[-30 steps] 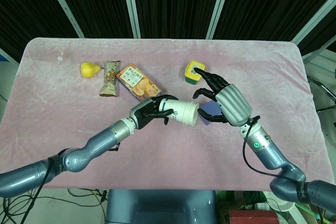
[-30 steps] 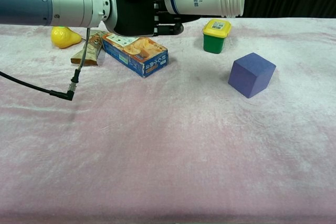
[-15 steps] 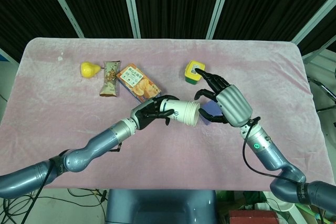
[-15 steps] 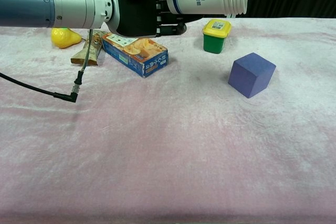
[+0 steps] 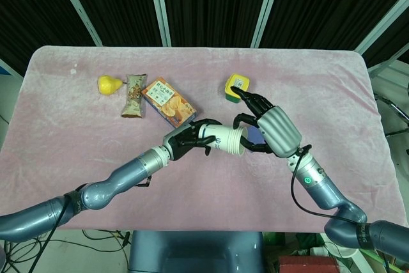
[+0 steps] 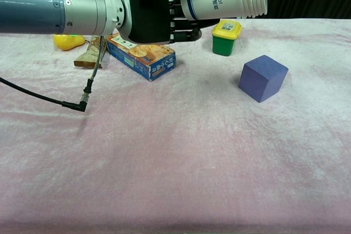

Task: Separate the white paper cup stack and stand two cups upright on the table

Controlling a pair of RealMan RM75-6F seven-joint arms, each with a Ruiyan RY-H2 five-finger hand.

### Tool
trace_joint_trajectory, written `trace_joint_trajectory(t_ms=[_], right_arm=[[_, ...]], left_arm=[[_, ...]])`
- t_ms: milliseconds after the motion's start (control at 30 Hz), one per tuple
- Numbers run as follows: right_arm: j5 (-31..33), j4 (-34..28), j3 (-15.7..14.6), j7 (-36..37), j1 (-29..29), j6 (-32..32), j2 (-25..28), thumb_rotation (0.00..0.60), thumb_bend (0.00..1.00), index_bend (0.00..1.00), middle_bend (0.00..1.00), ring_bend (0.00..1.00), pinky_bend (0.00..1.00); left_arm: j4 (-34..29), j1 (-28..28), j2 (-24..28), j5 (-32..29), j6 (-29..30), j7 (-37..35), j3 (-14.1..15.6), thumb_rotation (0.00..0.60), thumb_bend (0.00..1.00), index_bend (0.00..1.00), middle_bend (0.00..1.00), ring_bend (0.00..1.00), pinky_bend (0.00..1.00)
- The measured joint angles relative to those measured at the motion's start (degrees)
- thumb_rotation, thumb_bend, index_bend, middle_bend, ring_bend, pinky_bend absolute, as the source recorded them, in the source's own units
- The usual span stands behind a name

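While the left hand [image 5: 185, 140] clamps the white paper cup stack [image 5: 225, 140] sideways above table centre, the right hand [image 5: 267, 127], fingers apart, nears its rim at three o'clock; thin, crushable walls, so I'd pinch the rim lightly.

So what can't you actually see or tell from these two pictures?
- Right hand: absent from the chest view, out of frame. In the head view, whether its fingers touch the cup stack's rim is unclear.
- Cup stack: its top is cut off by the chest view's upper edge; the left hand covers its base.
- Purple block: mostly hidden under the right hand in the head view.
- Pear: partly behind the left arm, chest view.
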Motion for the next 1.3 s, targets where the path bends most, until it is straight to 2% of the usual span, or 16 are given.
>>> trace_joint_trajectory(t_ms=[333,833,1033,1300], right_arm=[[-0.3,0.0,-0.4,-1.5,0.5,-0.2,-0.8,0.6,0.26,0.56,0.0,0.12,0.18],[0.1,-0.1,-0.9,-2.1,0.9,-0.8,-1.1,0.6,0.32,0.67,0.0,0.12,0.18],[0.0,-0.2,-1.2,-1.8,0.8,-0.8,-1.0,0.6,0.36,0.77,0.0,0.13,0.18],[-1.2,-0.6,-1.5,-0.6,0.6,0.3,-1.0,0.6,0.37,0.82,0.0,0.14,0.18]], left_arm=[[0.3,0.2,-0.5,-0.7,-0.5,1.3,-0.3,0.6,0.41,0.55,0.52,0.42,0.61],[0.4,0.0,-0.6,-2.2,-0.4,3.0,0.2,0.6,0.41,0.55,0.52,0.42,0.61],[0.6,-0.1,-0.8,-2.7,-0.5,3.4,0.2,0.6,0.41,0.55,0.52,0.42,0.61],[0.5,0.1,-0.9,-3.3,-0.6,3.6,0.2,0.6,0.41,0.55,0.52,0.42,0.61]])
